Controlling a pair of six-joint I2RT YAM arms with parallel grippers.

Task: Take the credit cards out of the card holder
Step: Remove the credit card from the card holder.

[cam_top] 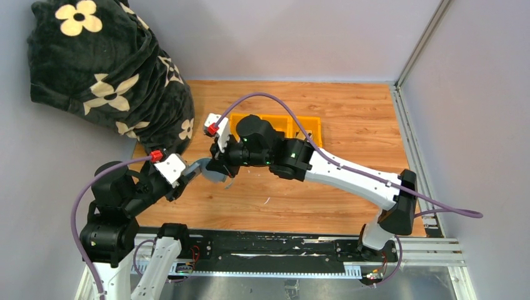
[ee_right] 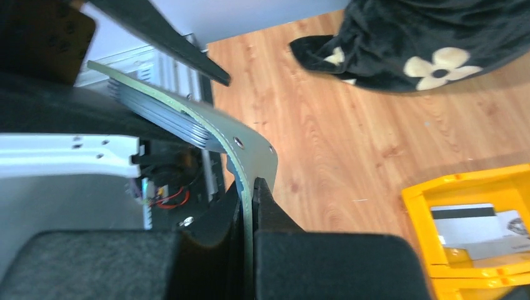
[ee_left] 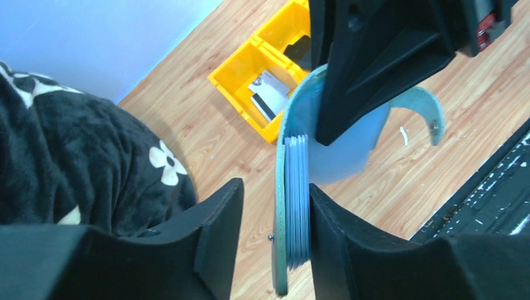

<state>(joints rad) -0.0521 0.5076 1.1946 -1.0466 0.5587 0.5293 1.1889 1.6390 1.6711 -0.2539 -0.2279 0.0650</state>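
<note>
The sage-green card holder (cam_top: 209, 170) hangs above the table between both grippers. In the left wrist view the card holder (ee_left: 294, 187) stands edge-on, its light blue leaves against one finger and a gap on the other side, so my left gripper (ee_left: 275, 190) is open around it. My right gripper (ee_right: 252, 186) is shut on the holder's green cover flap (ee_right: 256, 147), which curves away from the stacked leaves (ee_right: 156, 112). Credit cards (ee_left: 269, 94), pale with a dark stripe, lie in a yellow tray; the same cards (ee_right: 475, 228) appear in the right wrist view.
The yellow tray (cam_top: 309, 128) with compartments stands behind the right gripper (cam_top: 219, 164) on the wooden table. A black blanket with pale flowers (cam_top: 106, 69) is heaped at the back left, close to the left gripper (cam_top: 187, 178). A metal rail (cam_top: 275, 250) runs along the near edge.
</note>
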